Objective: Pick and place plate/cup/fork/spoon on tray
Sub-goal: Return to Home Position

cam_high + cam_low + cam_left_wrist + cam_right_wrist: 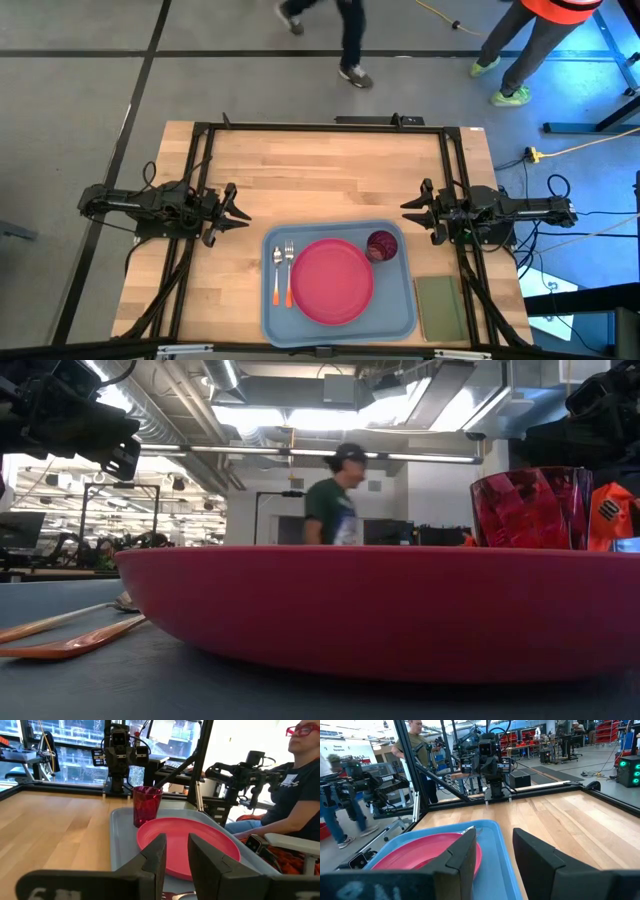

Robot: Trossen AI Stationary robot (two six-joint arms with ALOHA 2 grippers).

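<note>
The tray [338,325] on the counter [330,170] carries the plate [331,281], with the cup [382,245] touching its rim and the spoon [277,273] and fork [289,270] side by side. An olive pad [438,305] lies just beside it. Left gripper [238,207] and right gripper [408,207] flank it, jaws spread, seemingly empty

Left arm [150,205] and right arm [505,212]: both dark, near-black, built of boxy jointed segments. Black cables loop from each arm's rear. Each ends in two flat, angular dark jaws with matte faces. No legible markings on either housing.
</note>
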